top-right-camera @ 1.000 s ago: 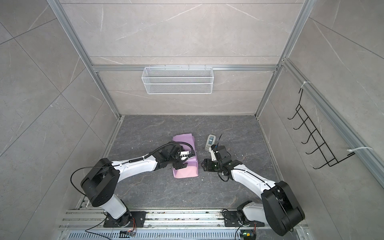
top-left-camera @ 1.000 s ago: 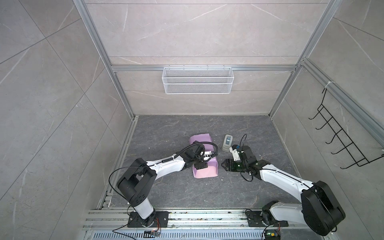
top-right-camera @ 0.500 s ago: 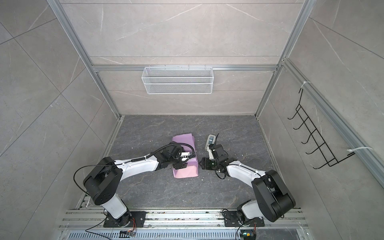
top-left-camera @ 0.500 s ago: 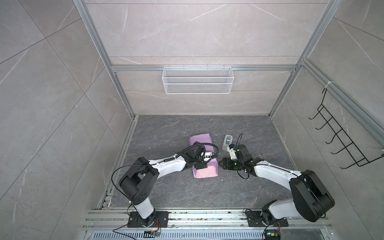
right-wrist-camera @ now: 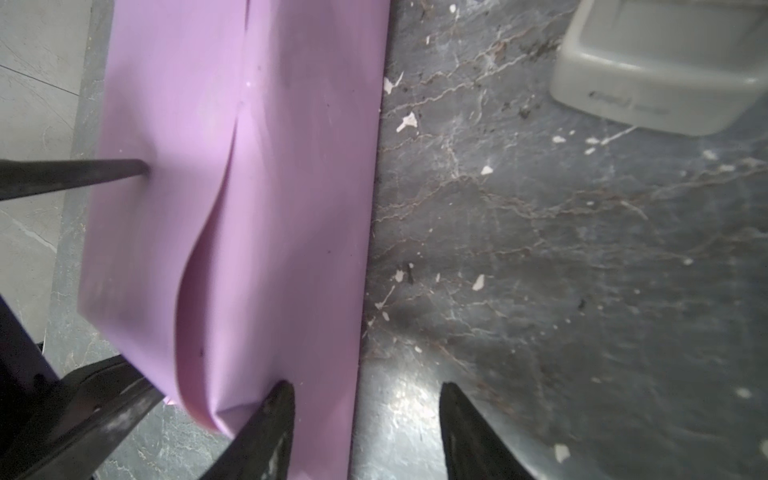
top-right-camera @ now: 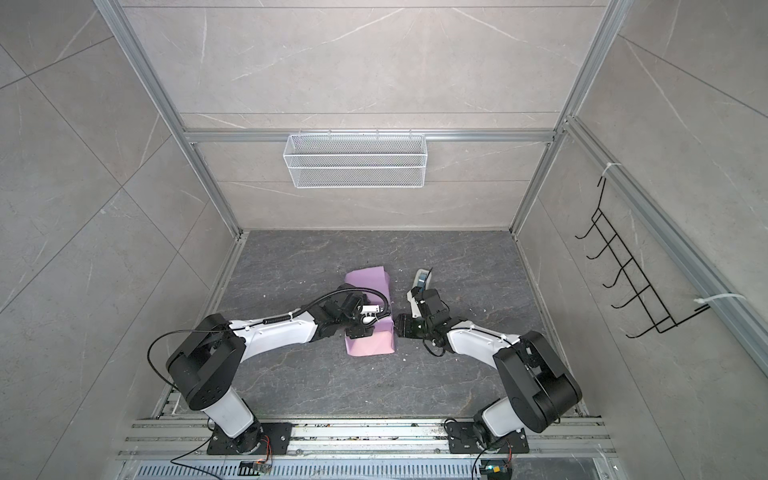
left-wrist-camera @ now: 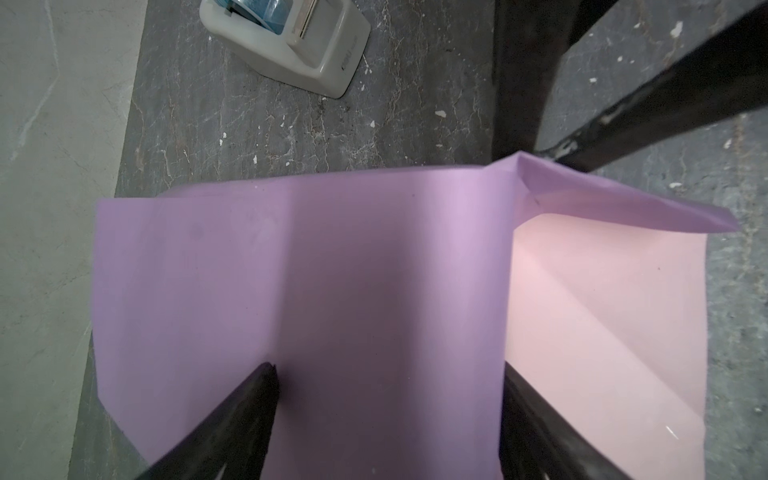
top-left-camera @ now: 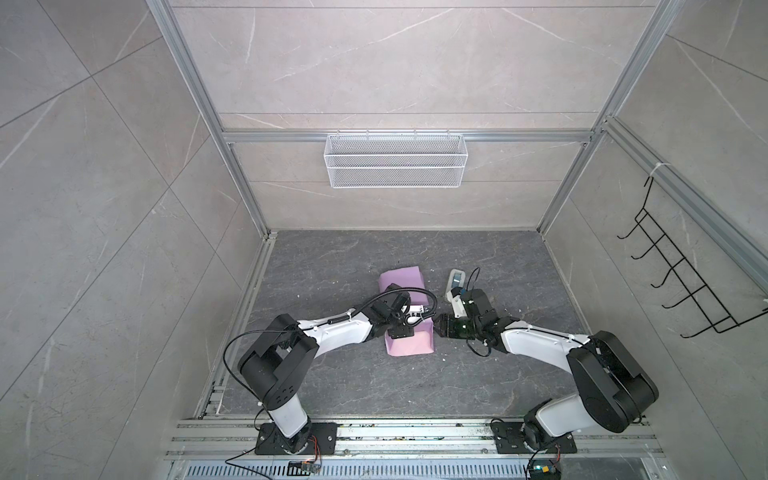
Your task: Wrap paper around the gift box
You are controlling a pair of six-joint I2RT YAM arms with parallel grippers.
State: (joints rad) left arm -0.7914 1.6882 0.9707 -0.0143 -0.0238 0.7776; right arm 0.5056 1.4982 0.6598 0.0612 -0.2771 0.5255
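The paper (top-left-camera: 402,279) (top-right-camera: 370,278) lies folded into a lilac bundle on the floor, and the gift box is hidden under it. In the left wrist view the paper (left-wrist-camera: 332,270) shows its lilac face, with pale pink inside at one open end. My left gripper (top-left-camera: 409,328) (top-right-camera: 361,326) (left-wrist-camera: 386,370) holds the bundle, fingers closed on the box's two sides through the paper. My right gripper (top-left-camera: 436,328) (top-right-camera: 398,326) (right-wrist-camera: 365,386) is open at the bundle's right edge. One of its fingertips is on a raised fold of paper (right-wrist-camera: 270,187), the other over bare floor.
A grey-white tape dispenser (top-left-camera: 455,282) (top-right-camera: 420,281) (left-wrist-camera: 286,41) (right-wrist-camera: 656,70) stands just right of the bundle, behind the right gripper. A white wire basket (top-left-camera: 395,160) hangs on the back wall and a black hook rack (top-left-camera: 681,282) on the right wall.
My right gripper has moved left up to the bundle's right edge and its jaws have narrowed. The left gripper has stayed on the paper.
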